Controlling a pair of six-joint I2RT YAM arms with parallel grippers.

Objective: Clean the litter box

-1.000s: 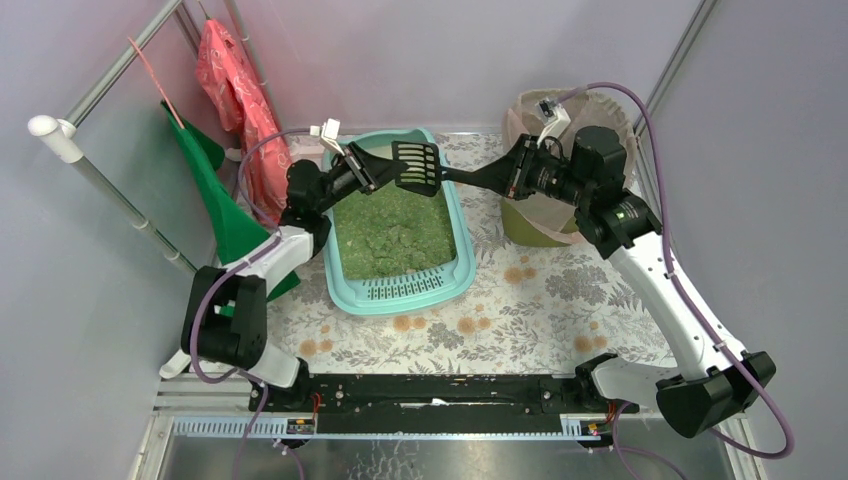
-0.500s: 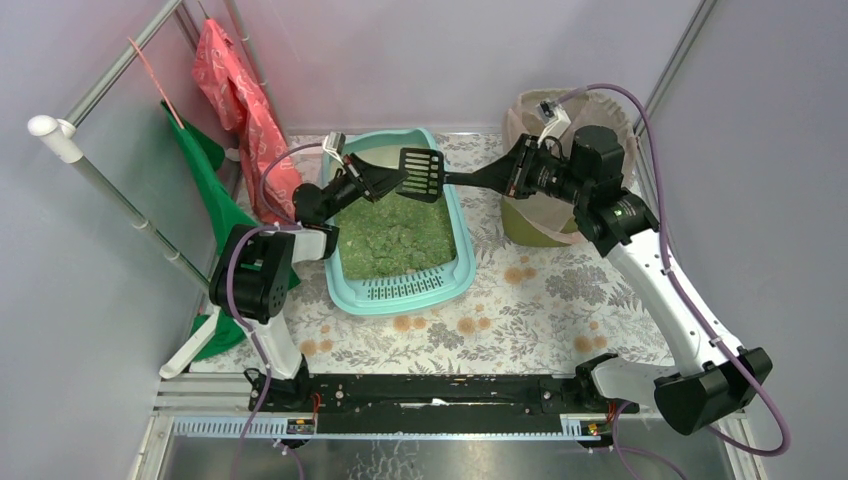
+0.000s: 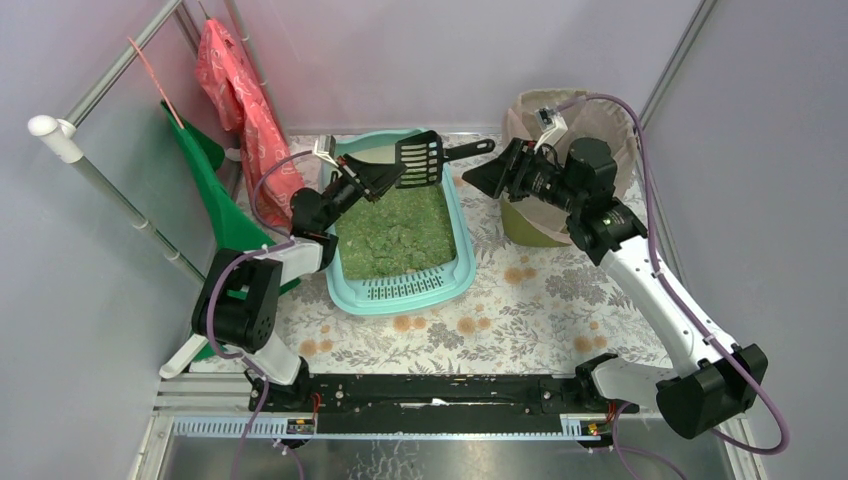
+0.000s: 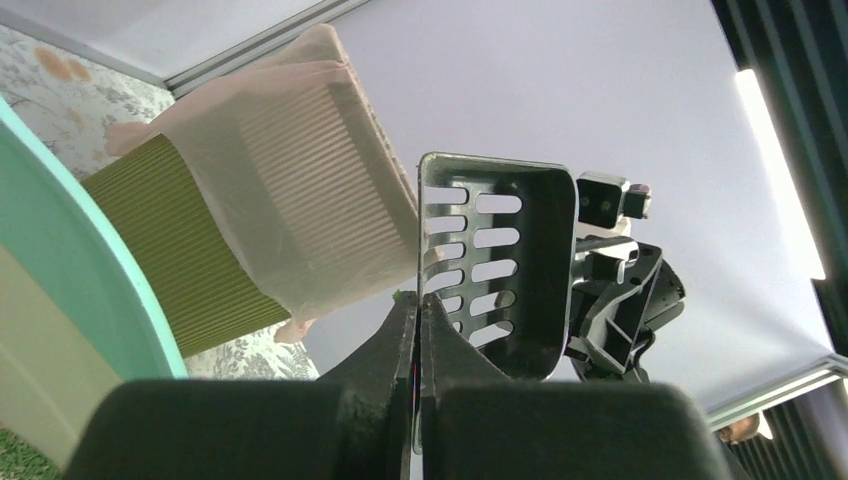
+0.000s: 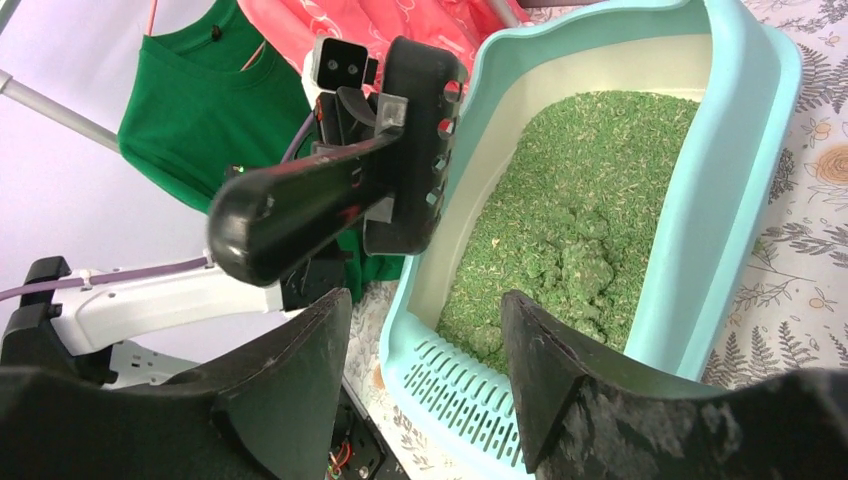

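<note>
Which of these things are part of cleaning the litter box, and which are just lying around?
For the job: litter box, green litter, black scoop, lined bin.
Just lying about: green shirt, pink garment.

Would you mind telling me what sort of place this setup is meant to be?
Probably a mock home utility corner set up inside a plain-walled test booth. A litter box full of green granules sits on a floral mat, a lined bin stands beside it, and clothes hang from a rail.
</note>
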